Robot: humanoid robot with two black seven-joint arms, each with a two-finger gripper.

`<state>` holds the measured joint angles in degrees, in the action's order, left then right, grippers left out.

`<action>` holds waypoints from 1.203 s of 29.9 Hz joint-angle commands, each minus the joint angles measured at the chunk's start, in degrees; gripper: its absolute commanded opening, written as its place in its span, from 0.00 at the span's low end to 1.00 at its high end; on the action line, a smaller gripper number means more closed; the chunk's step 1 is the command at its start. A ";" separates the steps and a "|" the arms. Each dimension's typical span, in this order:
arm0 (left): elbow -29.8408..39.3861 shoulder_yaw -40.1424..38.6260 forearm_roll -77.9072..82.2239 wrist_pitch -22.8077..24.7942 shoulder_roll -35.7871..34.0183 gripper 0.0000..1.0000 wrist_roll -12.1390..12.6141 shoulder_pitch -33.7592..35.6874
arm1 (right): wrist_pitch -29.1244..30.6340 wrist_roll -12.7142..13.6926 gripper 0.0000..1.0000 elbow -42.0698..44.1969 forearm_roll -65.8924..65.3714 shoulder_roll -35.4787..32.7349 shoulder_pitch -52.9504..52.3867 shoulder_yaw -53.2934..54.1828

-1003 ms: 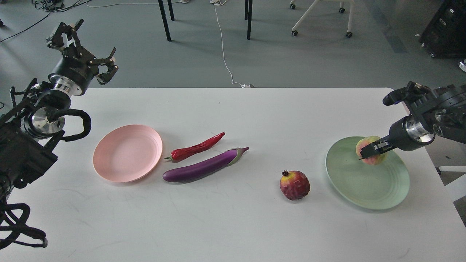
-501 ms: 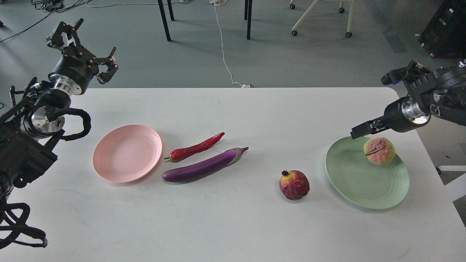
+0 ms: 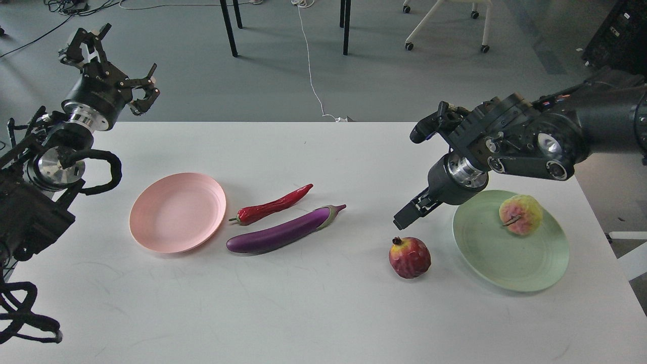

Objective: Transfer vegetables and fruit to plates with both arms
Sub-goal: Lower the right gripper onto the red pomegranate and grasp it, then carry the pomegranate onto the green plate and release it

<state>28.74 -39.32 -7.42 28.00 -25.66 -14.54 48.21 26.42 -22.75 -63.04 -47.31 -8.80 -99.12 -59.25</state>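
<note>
- A white table (image 3: 323, 313) seen from above, with a plate at each end and the food lying between them.
- The green plate (image 3: 510, 258) sits at the right. The bumpy yellow-pink fruit (image 3: 520, 215) rests on its far side, so that piece looks delivered.
- The pomegranate (image 3: 409, 258) sits on the bare table just left of the green plate, not yet moved.
- The right gripper (image 3: 407, 216) hangs just above and behind the pomegranate, pointing down toward it and holding nothing. It is seen end-on as one dark block, so I cannot tell whether its fingers are spread. It seems lined up to pick this fruit next.
- The pink plate (image 3: 177, 212) at the left is bare. Just beside it lie the red chili (image 3: 273, 205) and the purple eggplant (image 3: 285, 232), side by side, likely meant for it.
- The left gripper (image 3: 113, 63) is raised beyond the table's far left corner, fingers spread wide and holding nothing.
</note>
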 commanded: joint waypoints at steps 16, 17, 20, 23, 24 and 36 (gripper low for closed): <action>0.00 0.03 0.04 0.00 -1.68 0.98 -0.05 -0.14 | -1.63 -2.38 0.55 -1.47 -0.14 8.10 1.82 -8.16; 0.00 0.03 0.04 0.00 -1.68 0.98 -0.05 -0.14 | -1.63 -3.26 0.51 -1.47 -0.67 8.10 1.56 -8.16; 0.00 0.03 0.04 0.00 -1.50 0.98 -0.14 -0.58 | -1.90 -3.80 0.49 -1.29 -0.15 7.93 0.86 -7.81; 0.00 0.03 0.04 0.00 -1.50 0.98 -0.14 -0.58 | -2.16 -3.80 0.49 -1.20 -0.15 6.88 -2.04 -7.81; 0.00 0.03 0.04 0.00 -1.59 0.98 -0.14 -0.58 | -2.16 -3.80 0.49 -1.29 -0.58 5.74 -2.92 -7.81; 0.00 0.03 0.04 0.00 -1.41 0.98 -0.05 -0.49 | -2.51 -3.36 0.54 -3.32 -14.55 -11.23 -3.90 -11.24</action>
<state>28.74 -39.29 -7.38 28.00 -27.27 -14.61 47.71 24.23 -26.08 -67.03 -58.77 -17.09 -104.48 -69.97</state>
